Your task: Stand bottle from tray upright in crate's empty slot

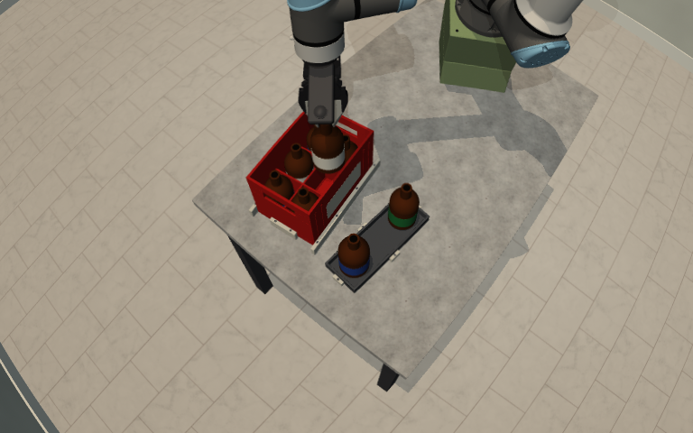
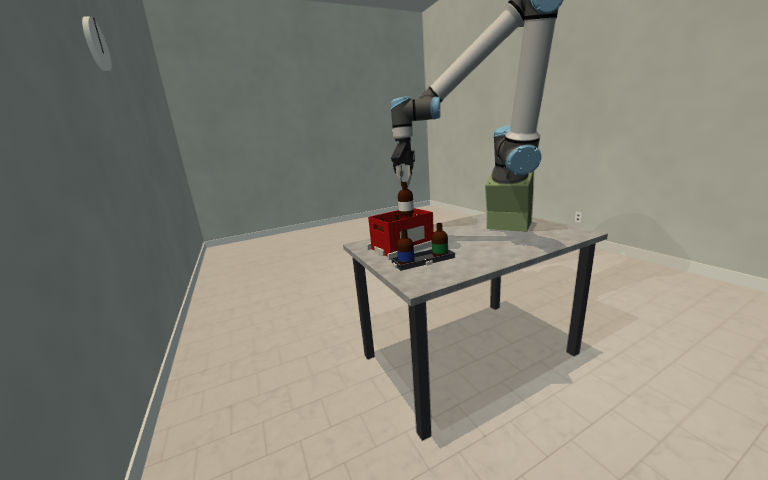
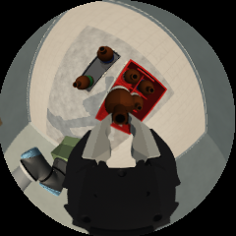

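Observation:
My gripper [image 2: 404,182] [image 3: 119,113] is shut on the neck of a brown bottle with a white label [image 1: 328,147] [image 2: 405,202] [image 3: 119,99]. The bottle hangs upright over the red crate [image 1: 287,218] [image 2: 381,238] [image 3: 158,99], its base at about rim height in the exterior view. Several brown bottles stand in the crate; the held bottle partly hides those behind it and part of the empty slot. The dark tray [image 1: 380,239] [image 3: 100,68] holds a blue-label bottle [image 1: 354,256] [image 2: 405,248] [image 3: 105,54] and a green-label bottle [image 1: 403,206] [image 2: 439,240] [image 3: 83,83], both upright.
Pale strips [image 1: 346,211] lie along the crate's base, and small pale blocks [image 1: 394,255] sit at the tray's edges. The tray stands beside the crate on the grey table [image 1: 463,214] [image 2: 465,270]. The green robot base [image 1: 474,67] [image 2: 508,205] stands at the table's far end.

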Robot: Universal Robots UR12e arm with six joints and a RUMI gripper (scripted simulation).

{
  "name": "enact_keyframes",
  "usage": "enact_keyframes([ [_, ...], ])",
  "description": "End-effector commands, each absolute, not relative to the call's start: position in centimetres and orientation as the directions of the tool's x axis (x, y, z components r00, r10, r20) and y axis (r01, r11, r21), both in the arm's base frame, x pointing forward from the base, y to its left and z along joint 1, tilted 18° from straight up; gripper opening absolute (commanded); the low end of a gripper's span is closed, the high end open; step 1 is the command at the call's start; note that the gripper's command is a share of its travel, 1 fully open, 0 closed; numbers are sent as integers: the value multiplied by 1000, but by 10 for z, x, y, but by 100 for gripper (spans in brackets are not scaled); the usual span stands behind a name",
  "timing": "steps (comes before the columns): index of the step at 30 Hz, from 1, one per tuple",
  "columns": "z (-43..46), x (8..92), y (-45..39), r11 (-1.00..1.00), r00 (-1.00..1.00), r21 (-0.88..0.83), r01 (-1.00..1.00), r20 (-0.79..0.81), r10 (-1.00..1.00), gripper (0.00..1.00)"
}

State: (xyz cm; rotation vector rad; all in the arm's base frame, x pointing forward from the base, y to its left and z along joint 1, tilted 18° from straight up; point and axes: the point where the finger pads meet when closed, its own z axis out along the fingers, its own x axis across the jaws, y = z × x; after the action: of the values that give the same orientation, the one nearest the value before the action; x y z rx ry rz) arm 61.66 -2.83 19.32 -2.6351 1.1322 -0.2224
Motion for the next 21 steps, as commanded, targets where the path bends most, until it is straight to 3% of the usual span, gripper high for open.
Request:
enact_keyframes([
  [1,194,617,-31,-661,684,-300,-688,37,-729,0],
  [21,192,617,-40,-661,684,-300,-688,37,-729,0],
])
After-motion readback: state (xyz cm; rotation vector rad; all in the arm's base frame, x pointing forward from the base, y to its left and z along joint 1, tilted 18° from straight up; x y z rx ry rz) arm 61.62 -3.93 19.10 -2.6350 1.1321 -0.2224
